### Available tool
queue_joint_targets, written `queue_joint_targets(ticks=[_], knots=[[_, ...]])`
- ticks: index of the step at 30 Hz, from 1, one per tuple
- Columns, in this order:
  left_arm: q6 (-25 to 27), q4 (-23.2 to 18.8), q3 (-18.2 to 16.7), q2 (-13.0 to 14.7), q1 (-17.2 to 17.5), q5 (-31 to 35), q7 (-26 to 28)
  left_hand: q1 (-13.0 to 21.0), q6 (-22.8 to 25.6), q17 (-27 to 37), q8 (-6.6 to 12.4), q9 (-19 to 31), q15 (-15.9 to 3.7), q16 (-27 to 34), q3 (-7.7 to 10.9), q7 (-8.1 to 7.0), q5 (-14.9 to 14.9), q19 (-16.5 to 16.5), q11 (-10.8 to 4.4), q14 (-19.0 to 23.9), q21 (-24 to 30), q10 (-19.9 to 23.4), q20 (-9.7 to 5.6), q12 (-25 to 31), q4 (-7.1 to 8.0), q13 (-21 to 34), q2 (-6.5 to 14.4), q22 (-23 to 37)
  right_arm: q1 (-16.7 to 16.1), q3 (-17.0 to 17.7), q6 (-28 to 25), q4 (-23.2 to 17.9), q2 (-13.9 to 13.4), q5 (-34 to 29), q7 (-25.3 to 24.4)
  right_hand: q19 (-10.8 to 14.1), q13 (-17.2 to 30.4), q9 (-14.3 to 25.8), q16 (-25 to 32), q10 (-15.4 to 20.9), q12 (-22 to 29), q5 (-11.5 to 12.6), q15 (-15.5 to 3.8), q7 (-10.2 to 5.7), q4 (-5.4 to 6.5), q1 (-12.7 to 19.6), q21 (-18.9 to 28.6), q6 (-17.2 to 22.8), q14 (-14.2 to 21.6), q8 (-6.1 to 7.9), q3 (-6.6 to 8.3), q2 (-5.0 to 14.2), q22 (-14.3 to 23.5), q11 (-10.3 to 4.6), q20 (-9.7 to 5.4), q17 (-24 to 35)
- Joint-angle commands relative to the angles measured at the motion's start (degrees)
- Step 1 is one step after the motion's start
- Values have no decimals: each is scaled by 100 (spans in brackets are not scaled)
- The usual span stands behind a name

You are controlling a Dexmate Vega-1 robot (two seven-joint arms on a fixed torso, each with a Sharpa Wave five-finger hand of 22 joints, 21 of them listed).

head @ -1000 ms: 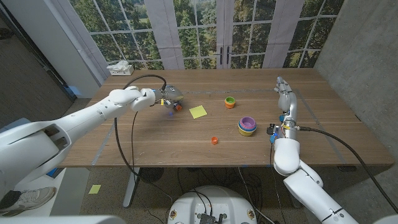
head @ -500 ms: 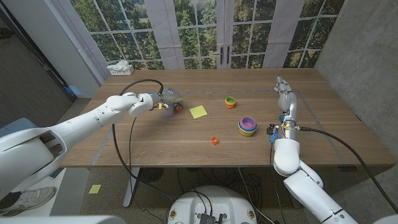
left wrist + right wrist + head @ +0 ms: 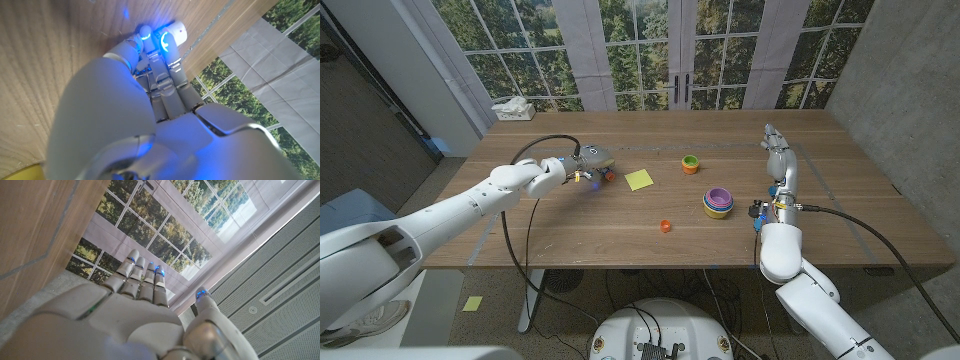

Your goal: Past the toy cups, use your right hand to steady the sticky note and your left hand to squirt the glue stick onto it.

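The yellow sticky note (image 3: 638,179) lies flat on the wooden table (image 3: 570,225), left of the toy cups. My left hand (image 3: 582,164) is just left of the note and holds the glue stick (image 3: 604,173), whose orange end points toward the note. In the left wrist view my fingers (image 3: 167,82) curl around the stick's white body (image 3: 175,34). My right hand (image 3: 777,150) is held about level at the table's right side, fingers straight and together, holding nothing, well away from the note. The right wrist view shows its fingers (image 3: 142,275) stretched out.
A green and orange cup (image 3: 690,164) stands right of the note. A stack of purple, blue and yellow cups (image 3: 717,202) sits nearer my right arm. A small orange piece (image 3: 665,226) lies toward the front edge. A tissue box (image 3: 513,108) rests at the back left corner.
My left forearm has swung down toward the table's front while the hand with the glue stick stayed just left of the note. The right hand has not moved.
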Motion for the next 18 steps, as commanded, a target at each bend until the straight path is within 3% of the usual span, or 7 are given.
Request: queue_joint_targets(ticks=[1, 11, 15, 18], knots=[[357, -342, -290, 46, 84, -89, 121, 88, 1242, 6, 1, 466, -571, 3, 6, -767, -5, 37, -1332, 569, 29, 1416, -672, 55, -35, 280, -4, -6, 11, 48, -47, 53, -34, 129, 67, 60, 26, 13, -9, 45, 9, -18, -8, 5, -24, -48, -34, 71, -6, 31, 18, 27, 35, 8, -47, -10], [520, -542, -528, 37, 228, -380, 189, 99, 1256, -10, -11, 467, -571, -8, -16, -768, -2, 36, -1340, 577, 55, 1432, -669, 40, -29, 289, -3, -18, -63, 101, -14, 41, -91, 216, 109, 80, 27, 14, -18, 101, 21, -18, -29, 6, -24, -61, -79, 102, -13, 32, 20, 42, 36, 18, -65, -15], [922, -794, -700, 18, 424, -518, 158, 110, 1256, -14, -16, 467, -571, -12, -22, -758, 0, 34, -1329, 579, 61, 1430, -672, 32, -34, 289, -7, -22, -81, 112, 8, 37, -116, 233, 137, 88, 27, 14, -24, 108, 19, -17, -29, 9, -26, -65, -100, 120, -11, 34, 24, 43, 37, 24, -68, -22], [925, -863, -764, 31, 467, -637, 164, 116, 1258, -13, -20, 468, -571, -10, -25, -758, 1, 34, -1322, 585, 67, 1430, -672, 26, -33, 290, -4, -24, -100, 126, -2, 21, -122, 241, 137, 99, 27, 14, -29, 116, 20, -16, -21, 13, -30, -63, -109, 124, -6, 33, 29, 41, 37, 30, -61, -29]])
